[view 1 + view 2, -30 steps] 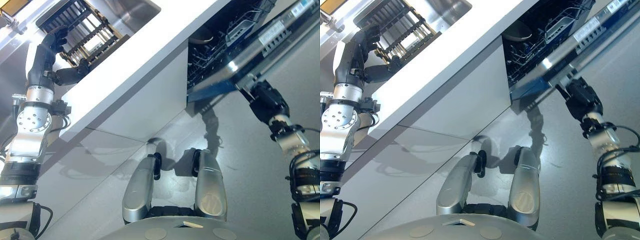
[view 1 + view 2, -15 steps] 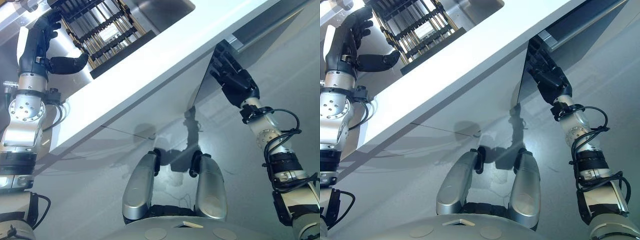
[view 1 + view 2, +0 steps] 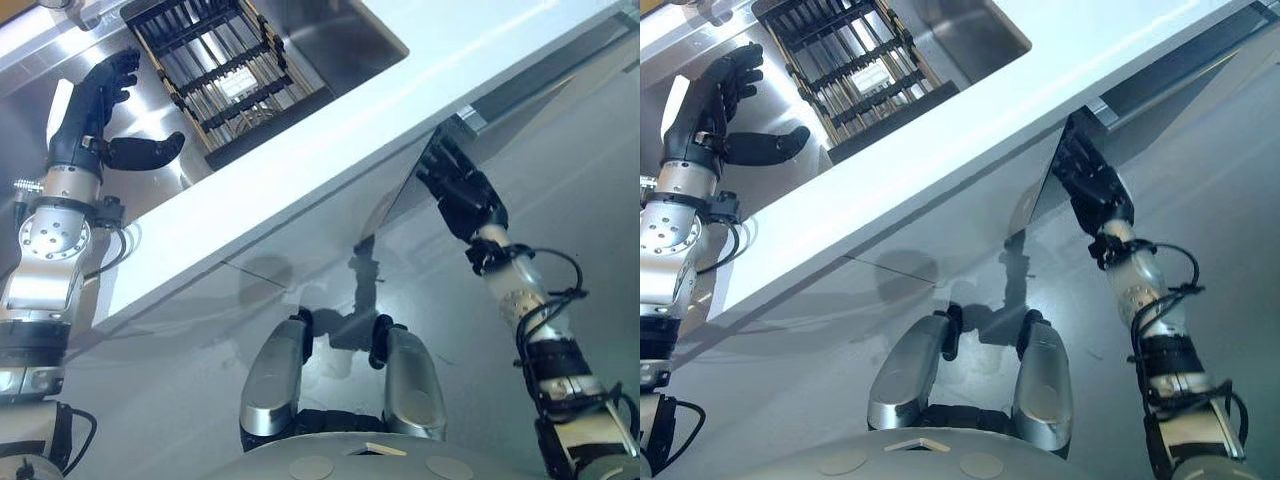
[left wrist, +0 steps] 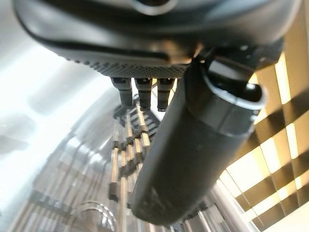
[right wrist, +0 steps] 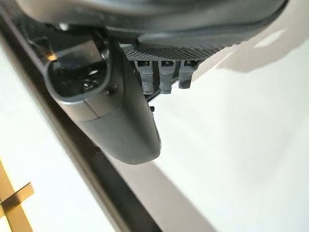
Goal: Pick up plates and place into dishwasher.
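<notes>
- Left hand (image 3: 95, 115): fingers spread wide, holding nothing, above the steel sink (image 3: 345, 45) beside the dish rack (image 3: 225, 75).
- Right hand (image 3: 1090, 180): fingers straight against the dishwasher door (image 3: 1160, 85), under the white counter (image 3: 330, 135).
- Plates: none distinguishable near the sink.

dishwasher door (image 3: 400, 195): went from open to nearly shut | right hand (image 3: 455, 185): followed it up, flat against panel
</notes>
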You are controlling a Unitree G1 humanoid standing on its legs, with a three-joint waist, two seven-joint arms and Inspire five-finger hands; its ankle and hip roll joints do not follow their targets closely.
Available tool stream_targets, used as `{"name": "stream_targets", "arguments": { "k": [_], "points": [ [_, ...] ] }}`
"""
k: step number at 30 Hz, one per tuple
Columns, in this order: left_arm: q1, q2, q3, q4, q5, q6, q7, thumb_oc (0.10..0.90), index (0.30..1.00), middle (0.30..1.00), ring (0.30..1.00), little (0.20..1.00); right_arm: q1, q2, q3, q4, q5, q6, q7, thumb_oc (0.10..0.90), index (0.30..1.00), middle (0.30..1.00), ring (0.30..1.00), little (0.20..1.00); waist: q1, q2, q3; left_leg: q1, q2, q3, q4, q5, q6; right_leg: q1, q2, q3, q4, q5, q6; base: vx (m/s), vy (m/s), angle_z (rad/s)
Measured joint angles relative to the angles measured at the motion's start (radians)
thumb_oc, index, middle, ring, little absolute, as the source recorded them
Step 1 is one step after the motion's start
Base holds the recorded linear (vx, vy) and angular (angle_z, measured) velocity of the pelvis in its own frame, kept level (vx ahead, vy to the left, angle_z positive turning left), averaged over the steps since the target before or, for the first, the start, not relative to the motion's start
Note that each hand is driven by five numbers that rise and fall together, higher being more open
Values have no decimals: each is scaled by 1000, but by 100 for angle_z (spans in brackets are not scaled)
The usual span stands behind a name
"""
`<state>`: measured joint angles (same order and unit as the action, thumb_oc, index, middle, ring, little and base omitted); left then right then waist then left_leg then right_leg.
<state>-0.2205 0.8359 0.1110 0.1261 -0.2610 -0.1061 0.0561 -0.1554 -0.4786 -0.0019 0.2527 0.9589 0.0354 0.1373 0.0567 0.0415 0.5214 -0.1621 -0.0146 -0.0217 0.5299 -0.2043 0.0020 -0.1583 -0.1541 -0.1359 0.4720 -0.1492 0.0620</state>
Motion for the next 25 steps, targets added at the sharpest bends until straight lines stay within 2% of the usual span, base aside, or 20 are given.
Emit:
{"name": "stream_targets", "arguments": {
  "k": [4, 8, 11, 15, 19, 25],
  "points": [
    [127, -23, 74, -85, 12, 10, 29, 800, 900, 900, 900, 900, 161, 57, -54, 34, -214, -11, 8, 800, 900, 900, 900, 900, -7, -44, -24, 62, -6, 40, -97, 24, 21, 58, 5, 40, -119, 47, 27, -93, -10, -17],
    [187, -61, 90, -91, 31, 9, 53, 800, 900, 900, 900, 900, 260, 127, -72, 222, -278, -43, 40, 800, 900, 900, 900, 900, -19, -102, -137, 118, -14, 58, -213, 61, 27, 116, 3, 44, -253, 97, 38, -96, -9, -10],
    [197, -103, 87, -91, 47, 9, 76, 800, 900, 900, 900, 900, 291, 174, -64, 354, -308, -81, 33, 800, 900, 900, 900, 900, -34, -125, -200, 179, -22, 59, -326, 110, 26, 169, 3, 40, -350, 136, 38, -124, -22, -3],
    [197, -125, 70, -92, 57, 9, 88, 800, 900, 900, 900, 900, 304, 201, -39, 409, -355, -114, -4, 800, 900, 900, 900, 900, -54, -118, -239, 211, -21, 58, -402, 148, 19, 185, 10, 38, -394, 156, 31, -99, -2, 1],
    [195, -146, 31, -105, 67, 9, 90, 800, 900, 900, 900, 900, 302, 202, -17, 500, -471, -129, -49, 800, 900, 900, 900, 900, -67, -82, -298, 251, -18, 57, -497, 194, 11, 204, 23, 33, -441, 175, 24, -85, 9, 0],
    [179, -164, -23, -109, 68, 11, 95, 800, 900, 900, 900, 900, 296, 201, 67, 700, -615, -125, -38, 800, 900, 900, 900, 900, -67, -36, -362, 313, -2, 53, -592, 233, -4, 250, 46, 19, -501, 185, 13, -64, 6, 1]
  ]
}}
